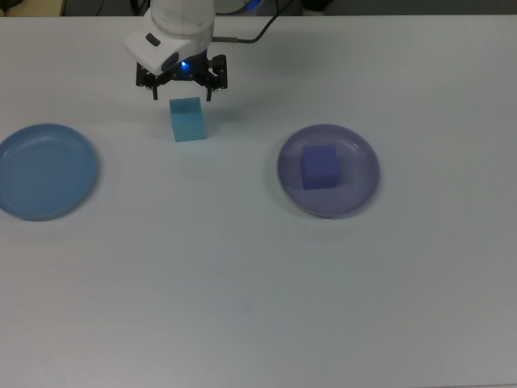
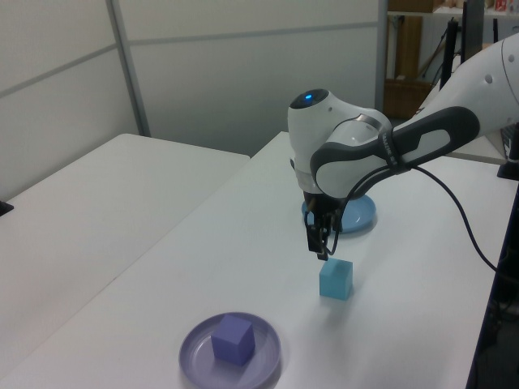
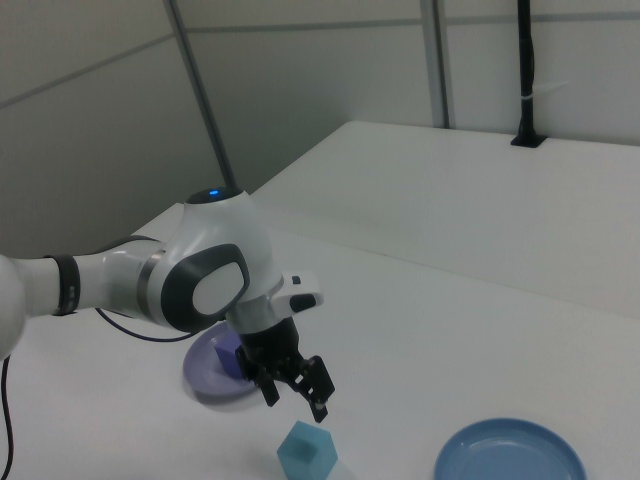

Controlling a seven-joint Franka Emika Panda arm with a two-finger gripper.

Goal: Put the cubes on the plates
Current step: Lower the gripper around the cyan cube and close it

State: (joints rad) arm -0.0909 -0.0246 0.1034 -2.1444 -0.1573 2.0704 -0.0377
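The cyan cube (image 1: 187, 119) (image 2: 336, 279) (image 3: 306, 452) rests on the white table between the two plates, nearer the top view's left. My gripper (image 1: 182, 87) (image 2: 323, 250) (image 3: 295, 398) hangs open just above and behind it, touching nothing. The purple cube (image 1: 320, 167) (image 2: 233, 338) sits on the lavender plate (image 1: 363, 190) (image 2: 195, 356) at the top view's right. In the right view my arm hides part of that plate. The light blue plate (image 1: 44, 170) (image 2: 357, 215) (image 3: 510, 460) lies at the top view's left with nothing on it.
A black cable (image 1: 258, 32) runs from my arm toward the table's far edge in the top view. Grey partition walls stand behind the table in the left view and the right view.
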